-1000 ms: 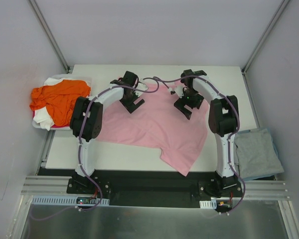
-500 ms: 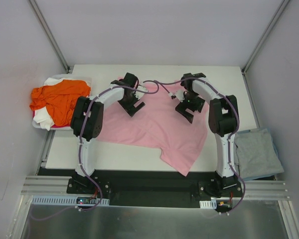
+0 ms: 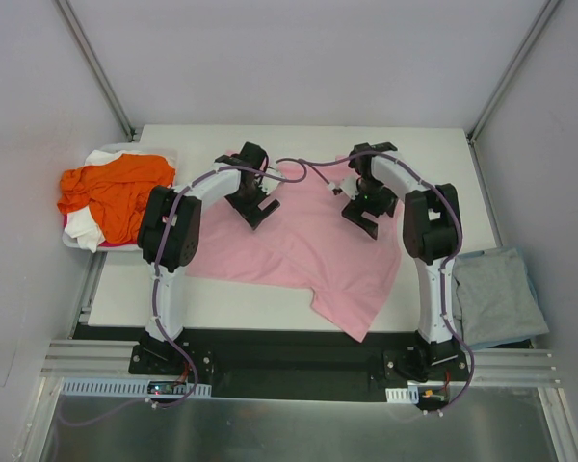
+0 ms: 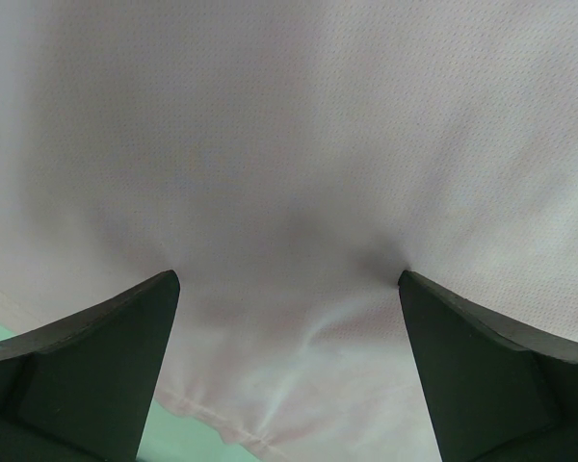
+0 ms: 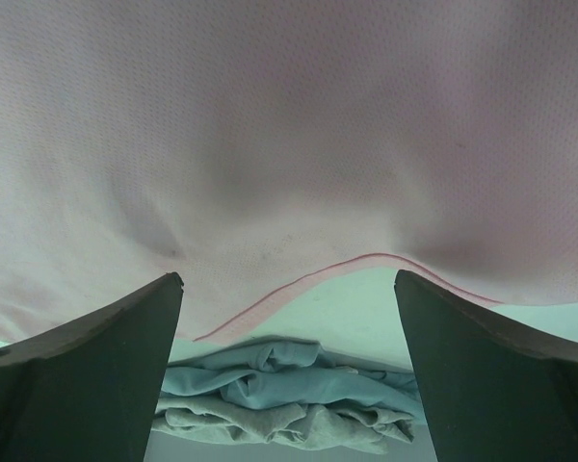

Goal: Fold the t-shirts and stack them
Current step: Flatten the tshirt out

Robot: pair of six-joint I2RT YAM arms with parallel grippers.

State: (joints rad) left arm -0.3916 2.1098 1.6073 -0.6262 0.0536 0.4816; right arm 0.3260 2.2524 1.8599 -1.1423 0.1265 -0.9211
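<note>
Since the earlier frames, the right gripper (image 3: 371,216) has been shifted slightly rightward and nearer the bases. The left gripper (image 3: 253,206) has barely been displaced. Both pairs of fingers are spread wide, and nothing is held between them.

The pink t-shirt (image 3: 303,252) is laid askew across the middle of the table (image 3: 424,154), with one corner reaching toward the near edge. The grey-blue t-shirt (image 3: 496,296) is placed off the table's near right corner. The orange t-shirt (image 3: 116,191) and the white t-shirt (image 3: 100,157) are piled at the left.

Hazards:
- If the left jaws are closed where they stand, a flat span of cloth may be pinched instead of an edge, and both layers could be lifted together.
- Because the garment lies crooked and creased, any fold begun now is likely to come out uneven.
- A drag toward the near edge could pull the cloth off the table.

View differences:
- Top view: the whole layout is shown, but contact with the cloth cannot be judged.
- Left wrist view: pink fabric, its hem and a bit of bare table are seen between the fingers, and a dimple beside one fingertip suggests contact.
- Right wrist view: the hem (image 5: 356,262) is shown just ahead of the fingers, with bare table and the crumpled grey-blue t-shirt beyond. This detail is hidden under the arm from above.
</note>
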